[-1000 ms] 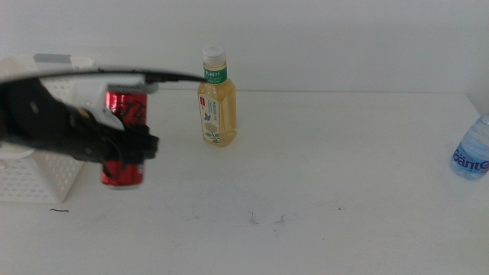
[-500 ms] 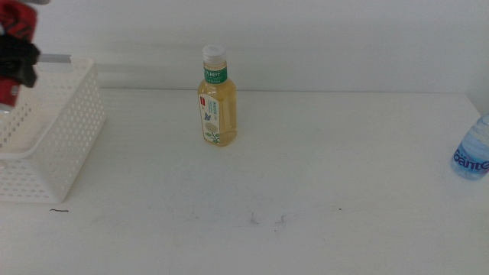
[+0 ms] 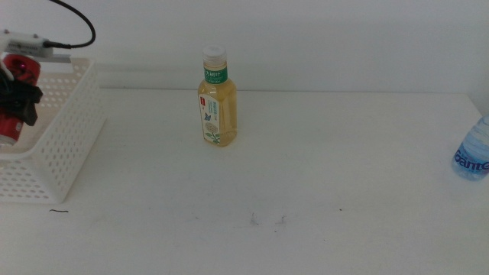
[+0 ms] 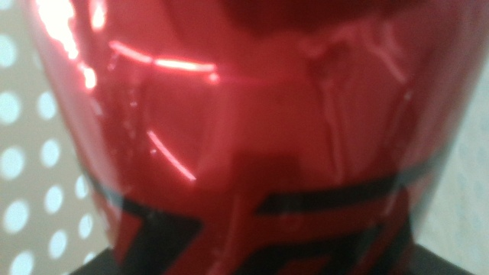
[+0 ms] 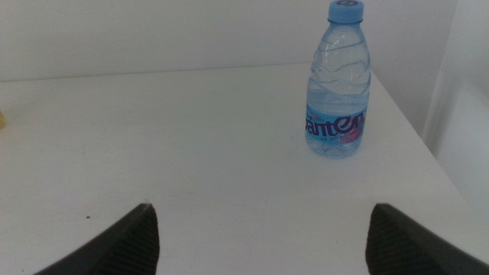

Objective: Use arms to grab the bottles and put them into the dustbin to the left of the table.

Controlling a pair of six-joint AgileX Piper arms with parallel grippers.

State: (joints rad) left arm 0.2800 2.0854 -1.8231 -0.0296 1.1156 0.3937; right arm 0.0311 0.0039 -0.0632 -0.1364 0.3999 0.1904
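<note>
My left gripper (image 3: 21, 99) is at the far left, shut on the slim red soda can (image 3: 18, 69), and holds it inside the rim of the white perforated dustbin (image 3: 65, 153). In the left wrist view the red can (image 4: 244, 130) fills the picture, with the dustbin's perforated wall (image 4: 23, 160) beside it. The yellow tea bottle (image 3: 218, 107) stands upright at the back middle of the table (image 3: 306, 183). The clear water bottle (image 3: 472, 153) stands at the right edge. My right gripper (image 5: 263, 244) is open, raised and well short of the water bottle (image 5: 338, 84); it is out of the middle view.
A black cable (image 3: 76, 19) arches above the dustbin. A few tiny dark marks (image 3: 267, 220) lie on the front of the table. In the right wrist view the table's right edge (image 5: 416, 130) runs just beyond the water bottle.
My left arm carried the red can from the right of the dustbin leftward and up, then down over the dustbin. The two bottles have not moved.
</note>
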